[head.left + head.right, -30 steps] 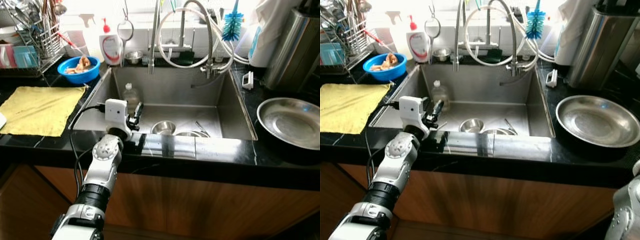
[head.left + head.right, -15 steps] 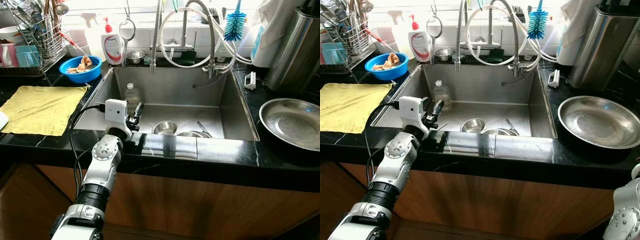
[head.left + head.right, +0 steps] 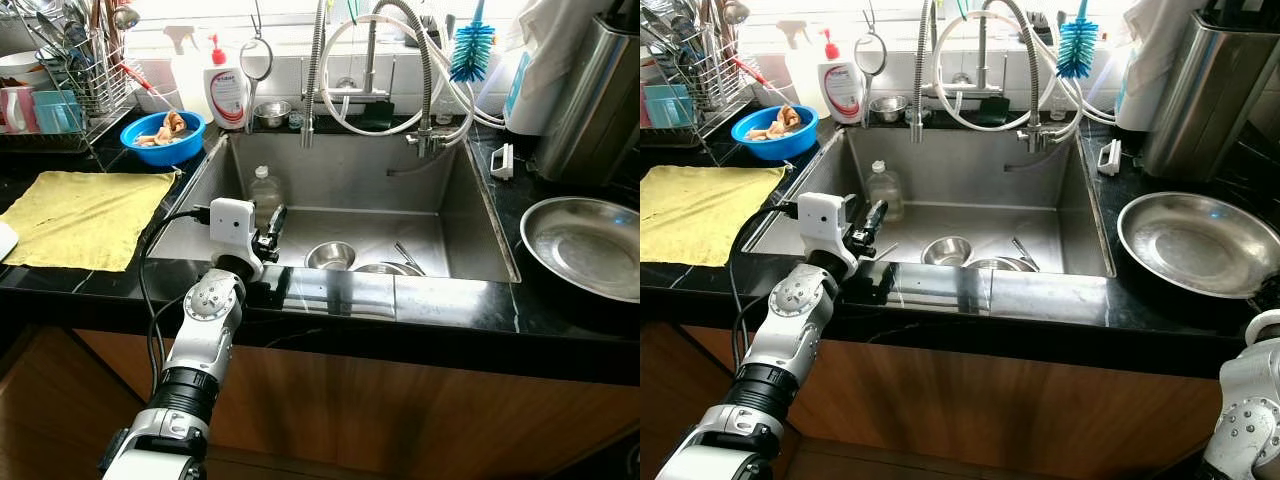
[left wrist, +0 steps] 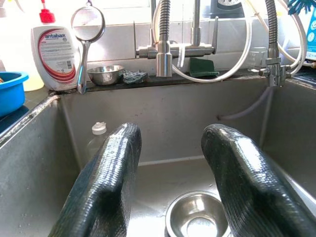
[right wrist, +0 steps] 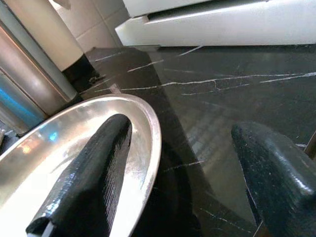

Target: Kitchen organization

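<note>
- The left gripper [image 4: 168, 182] hangs over the near left edge of the brushed-steel sink [image 3: 440, 215], its ribbed black fingers [image 4: 106, 187] spread wide and empty.
- A small round steel bowl [image 3: 328, 254] and a clear plastic bottle [image 3: 263, 194] sit on the sink floor.
- The right gripper [image 5: 173, 177], fingers wide apart, hovers at the rim of the broad, shiny steel basin [image 3: 1195, 243] on the veined black stone counter [image 3: 1110, 305].

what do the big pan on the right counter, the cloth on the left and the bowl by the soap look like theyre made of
Big pan: likely stainless steel, polished; it mirrors the light. Cloth: soft woven or microfibre fabric, matte yellow, lying limp and flat. Bowl: probably plastic, glossy even blue. Countertop: black stone or a stone look, polished, with white veins.
</note>
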Motion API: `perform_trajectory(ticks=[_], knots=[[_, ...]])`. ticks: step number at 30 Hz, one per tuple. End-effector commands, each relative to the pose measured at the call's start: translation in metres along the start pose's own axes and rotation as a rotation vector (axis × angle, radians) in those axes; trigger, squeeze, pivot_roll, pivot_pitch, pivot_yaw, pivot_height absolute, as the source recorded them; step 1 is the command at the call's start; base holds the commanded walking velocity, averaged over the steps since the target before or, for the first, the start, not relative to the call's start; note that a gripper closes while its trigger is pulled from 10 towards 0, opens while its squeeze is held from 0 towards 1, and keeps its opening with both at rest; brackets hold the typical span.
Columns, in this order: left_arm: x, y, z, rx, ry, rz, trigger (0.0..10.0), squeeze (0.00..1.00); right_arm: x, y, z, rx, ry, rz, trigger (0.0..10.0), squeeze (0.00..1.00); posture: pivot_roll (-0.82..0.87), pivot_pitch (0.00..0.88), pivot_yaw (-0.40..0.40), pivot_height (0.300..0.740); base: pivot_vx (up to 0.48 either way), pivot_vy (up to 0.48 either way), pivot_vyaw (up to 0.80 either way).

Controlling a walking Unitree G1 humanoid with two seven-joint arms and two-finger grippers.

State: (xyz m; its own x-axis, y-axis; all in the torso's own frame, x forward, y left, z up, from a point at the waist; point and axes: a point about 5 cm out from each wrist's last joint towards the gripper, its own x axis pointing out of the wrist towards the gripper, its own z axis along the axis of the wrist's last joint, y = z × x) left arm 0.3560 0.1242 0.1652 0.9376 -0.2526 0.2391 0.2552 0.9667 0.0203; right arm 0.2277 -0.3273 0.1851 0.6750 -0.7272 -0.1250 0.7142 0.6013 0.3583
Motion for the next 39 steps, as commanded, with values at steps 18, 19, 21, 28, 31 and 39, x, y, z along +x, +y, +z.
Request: perform_trajectory(ticks=[18, 19, 21, 28, 31, 39], knots=[[0.003, 0.004, 0.006, 0.025, -0.01, 0.0, 10.0, 0.0, 0.006, 0.017, -0.003, 0.02, 0.063, 0.114, 10.0, 0.0, -0.05, 0.0, 0.052, 0.74, 0.0, 0.0, 0.0], [0.003, 0.004, 0.006, 0.025, -0.01, -0.001, 10.0, 0.0, 0.006, 0.018, -0.003, 0.02, 0.063, 0.117, 10.0, 0.0, -0.05, 0.0, 0.052, 0.74, 0.0, 0.0, 0.0], [0.003, 0.003, 0.006, 0.027, -0.01, -0.004, 10.0, 0.0, 0.007, 0.019, -0.003, 0.02, 0.064, 0.116, 10.0, 0.0, -0.05, 0.0, 0.053, 0.74, 0.0, 0.0, 0.0], [0.003, 0.003, 0.007, 0.036, -0.013, -0.009, 10.0, 0.0, 0.01, 0.018, -0.004, 0.019, 0.078, 0.09, 10.0, 0.0, -0.05, 0.0, 0.053, 0.74, 0.0, 0.0, 0.0], [0.003, 0.003, 0.007, 0.038, -0.014, -0.01, 10.0, 0.0, 0.011, 0.015, -0.005, 0.036, 0.08, 0.055, 10.0, 0.0, -0.05, 0.0, 0.054, 0.74, 0.0, 0.0, 0.0], [0.003, 0.002, 0.007, 0.037, -0.016, -0.012, 10.0, 0.0, 0.012, 0.011, -0.013, 0.037, 0.11, 0.028, 10.0, 0.0, -0.05, 0.0, 0.053, 0.74, 0.0, 0.0, 0.0]])
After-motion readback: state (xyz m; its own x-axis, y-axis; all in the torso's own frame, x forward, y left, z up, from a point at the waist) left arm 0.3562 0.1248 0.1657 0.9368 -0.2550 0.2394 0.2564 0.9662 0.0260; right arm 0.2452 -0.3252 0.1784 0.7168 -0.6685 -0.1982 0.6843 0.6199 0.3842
